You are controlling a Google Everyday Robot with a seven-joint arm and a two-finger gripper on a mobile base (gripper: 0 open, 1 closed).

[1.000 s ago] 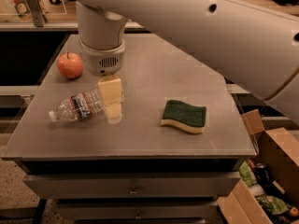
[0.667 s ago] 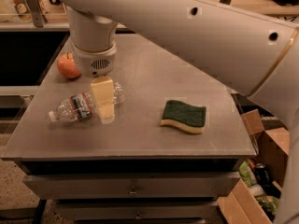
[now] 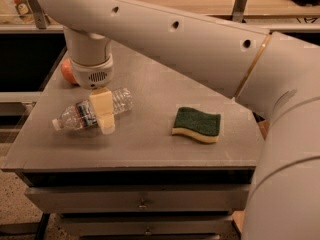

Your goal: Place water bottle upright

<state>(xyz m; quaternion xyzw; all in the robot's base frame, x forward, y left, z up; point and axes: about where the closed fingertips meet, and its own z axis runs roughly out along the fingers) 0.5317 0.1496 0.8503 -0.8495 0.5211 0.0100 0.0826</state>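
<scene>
We cannot tell how the jaws stand. The cream-coloured gripper point(image 3: 102, 111) hangs straight down from the arm's round wrist and sits across the middle of the water bottle point(image 3: 80, 115), well to the picture's left of the sponge point(image 3: 196, 124).

The water bottle lies on its side on the bench point(image 3: 150, 149), level with the sponge. Its white cap point(image 3: 55, 126) points away from the sponge and a little toward the front edge, and its clear ribbed base points back toward the sponge. A red, white and blue label band wraps its middle, but we cannot read the writing on it.

The sponge has a dark green top over a yellow underside, and it lies flat with bare bench between it and the bottle. Farther from the sponge than the bottle, and toward the back, we see part of an orange-red round fruit point(image 3: 67, 73) showing from behind the wrist.

The bench top is dull grey metal. Under its front edge are grey drawers point(image 3: 143, 203) with small knobs. The large white arm point(image 3: 175, 34) crosses above the sponge from the right.
</scene>
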